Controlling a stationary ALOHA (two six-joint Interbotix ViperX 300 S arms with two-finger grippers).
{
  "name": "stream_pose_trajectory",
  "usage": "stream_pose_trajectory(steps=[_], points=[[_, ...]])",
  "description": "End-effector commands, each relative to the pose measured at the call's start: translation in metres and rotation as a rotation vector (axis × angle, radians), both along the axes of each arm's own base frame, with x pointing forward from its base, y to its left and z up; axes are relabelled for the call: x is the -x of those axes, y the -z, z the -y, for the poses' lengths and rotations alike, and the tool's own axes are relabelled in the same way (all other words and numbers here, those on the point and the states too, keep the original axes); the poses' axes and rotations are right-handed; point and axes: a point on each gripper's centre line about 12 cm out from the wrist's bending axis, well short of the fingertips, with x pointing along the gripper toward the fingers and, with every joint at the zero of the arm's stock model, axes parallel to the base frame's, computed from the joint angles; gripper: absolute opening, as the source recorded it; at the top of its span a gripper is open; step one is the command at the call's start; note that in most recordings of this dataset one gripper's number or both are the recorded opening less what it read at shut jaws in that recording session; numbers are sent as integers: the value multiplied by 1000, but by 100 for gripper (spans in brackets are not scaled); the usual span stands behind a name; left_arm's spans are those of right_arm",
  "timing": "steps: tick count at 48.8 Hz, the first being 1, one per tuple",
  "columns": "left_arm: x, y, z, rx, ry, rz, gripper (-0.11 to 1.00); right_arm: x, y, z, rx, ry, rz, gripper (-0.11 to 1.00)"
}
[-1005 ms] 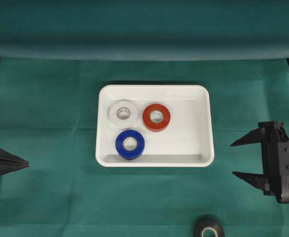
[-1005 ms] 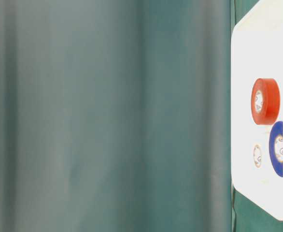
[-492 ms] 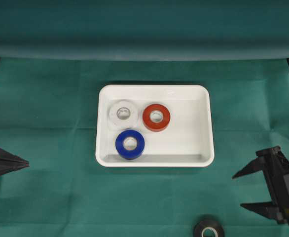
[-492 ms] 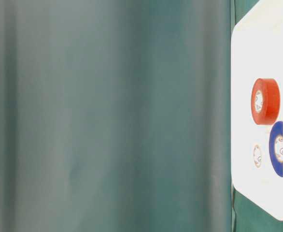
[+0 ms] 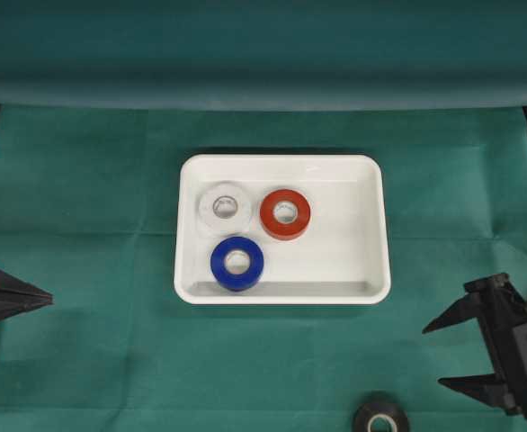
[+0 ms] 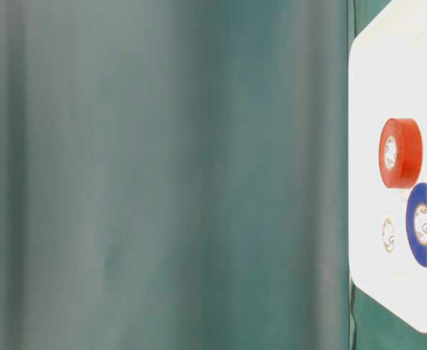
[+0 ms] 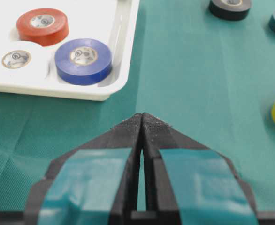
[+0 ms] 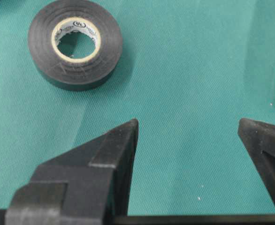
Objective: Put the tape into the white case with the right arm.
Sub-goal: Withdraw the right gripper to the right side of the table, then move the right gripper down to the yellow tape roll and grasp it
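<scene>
The right hand [image 5: 444, 355] is hovering with fingers spread wide and empty near the counter's front right corner. The black tape [image 5: 380, 416] is lying at the front edge, outside the white case [image 5: 376, 225]. The left hand [image 7: 142, 123] is resting pressed together.

Right gripper [image 5: 443, 355] spread wide, empty; left gripper [image 7: 141, 120] apparently pinched closed.

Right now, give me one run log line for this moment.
right gripper: open, empty | black tape: on cloth | white case: three rolls | left gripper: shut
</scene>
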Motion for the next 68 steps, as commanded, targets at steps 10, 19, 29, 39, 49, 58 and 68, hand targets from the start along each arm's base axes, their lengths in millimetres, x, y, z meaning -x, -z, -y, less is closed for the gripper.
stream_pose_trajectory(steps=[10,19,29,39,49,58,68], points=[[-1,-5,0,-1,-3,9,0,-40,-10,-16,-10,-47,7,61],[-1,-5,0,-1,-3,9,0,-73,-8,-36,-8,-98,-16,61],[-1,-5,0,-1,-3,9,0,-120,-10,-60,-8,-130,-15,61],[-1,-4,0,-1,-3,8,0,-169,-15,-88,-17,-162,17,61],[-1,-4,0,-1,-3,8,0,-204,-14,-114,-26,-196,46,61],[-1,-5,0,1,-3,9,0,-230,-16,-126,-37,-194,69,61],[-1,-4,0,1,-3,9,0,-251,-10,-133,-37,-185,72,61]])
